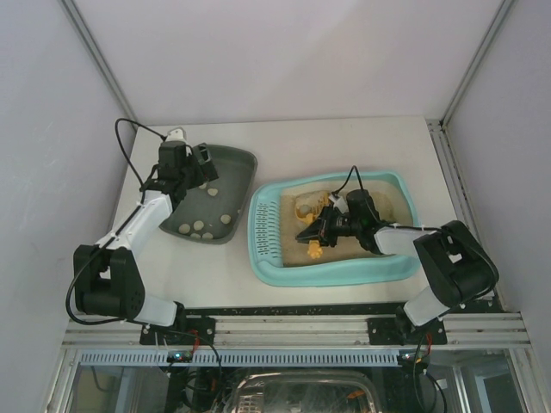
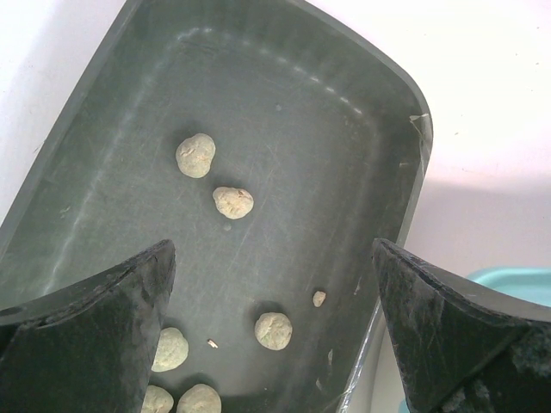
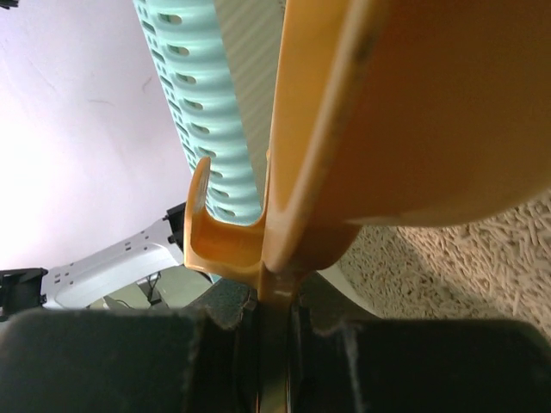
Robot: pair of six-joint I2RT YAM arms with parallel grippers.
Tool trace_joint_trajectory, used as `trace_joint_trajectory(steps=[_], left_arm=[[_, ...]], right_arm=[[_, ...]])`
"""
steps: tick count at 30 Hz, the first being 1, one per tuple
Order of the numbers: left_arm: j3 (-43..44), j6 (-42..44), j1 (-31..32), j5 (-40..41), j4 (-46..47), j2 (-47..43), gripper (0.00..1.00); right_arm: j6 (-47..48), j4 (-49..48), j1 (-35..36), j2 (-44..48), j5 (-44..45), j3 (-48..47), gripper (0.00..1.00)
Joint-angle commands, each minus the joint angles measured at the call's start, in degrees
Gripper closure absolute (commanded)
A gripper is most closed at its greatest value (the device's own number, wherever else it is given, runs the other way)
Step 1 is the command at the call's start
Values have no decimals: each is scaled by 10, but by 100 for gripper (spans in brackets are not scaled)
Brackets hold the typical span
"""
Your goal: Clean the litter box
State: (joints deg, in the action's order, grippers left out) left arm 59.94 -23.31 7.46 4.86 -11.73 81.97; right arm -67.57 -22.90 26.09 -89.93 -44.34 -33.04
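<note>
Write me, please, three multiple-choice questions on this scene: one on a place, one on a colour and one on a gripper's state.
1. Where is the right gripper?
A) over the dark tray
B) over the litter box
C) over neither tray

2. What colour is the scoop?
A) blue
B) black
C) orange-yellow

3. How is the left gripper?
A) open and empty
B) shut on the dark tray's rim
C) shut on the scoop

Answers:
1 B: the top view shows the right gripper within the litter box's turquoise rim.
2 C: the scoop fills the right wrist view in orange-yellow.
3 A: the left wrist view shows the fingers wide apart above the dark tray, with nothing between them.
</note>
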Motion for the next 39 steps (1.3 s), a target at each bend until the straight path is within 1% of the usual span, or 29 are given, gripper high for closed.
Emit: trace_joint_trajectory(steps=[1, 7, 11, 15, 21, 24, 27, 32, 39], left_arm=[[-3, 12, -3, -4, 16, -10, 0], [-1, 14, -3, -12, 14, -5, 0], [14, 14, -3, -14, 6, 3, 0], [36, 20, -3, -17, -3, 12, 0], [69, 24, -2, -23, -14, 24, 0], [75, 21, -2, -25, -23, 26, 0], [72, 16, -2, -36, -40, 25, 0], [57, 20, -2, -40, -59, 14, 0], [40, 36, -2, -29, -62, -16, 0]], right_arm=[[66, 87, -10, 48, -26, -1, 100], [139, 207, -35, 118, -41, 0, 100], [189, 272, -67, 159, -58, 0, 100], [240, 324, -87, 192, -68, 0, 100], [313, 381, -96, 222, -98, 5, 100], [371, 410, -97, 239, -94, 10, 100], [408, 413, -104, 255, -99, 27, 100], [406, 351, -106, 290, -95, 54, 100], [427, 322, -119, 302, -106, 55, 100]])
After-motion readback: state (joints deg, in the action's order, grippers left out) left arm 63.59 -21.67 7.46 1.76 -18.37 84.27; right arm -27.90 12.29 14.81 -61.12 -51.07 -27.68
